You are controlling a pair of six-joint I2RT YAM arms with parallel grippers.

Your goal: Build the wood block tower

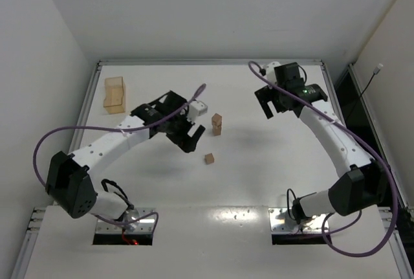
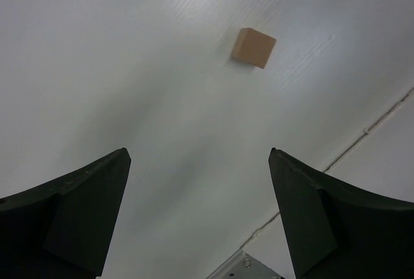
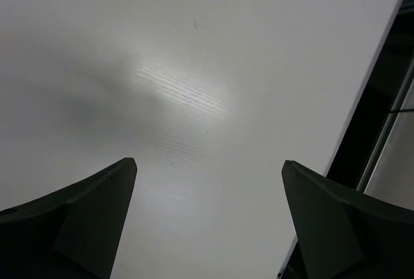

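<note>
wood block tower (image 1: 217, 123): short upright stack of tan cubes near the middle of the table (image 1: 259, 182), standing free. exact cube count hard to tell from above.

loose cube (image 1: 209, 158): lies flat on the table just nearer the arms than the tower, apart from it.

left gripper (image 1: 189, 138): hovers just left of the tower and loose cube, jaws spread wide, holding nothing. wrist view: cube ahead of the fingers, not touched.

right gripper (image 1: 270, 105): well right of the tower, jaws wide apart, holding nothing, white table surface under it.

tray (image 1: 116, 94): far left corner, well apart from the rest.
</note>
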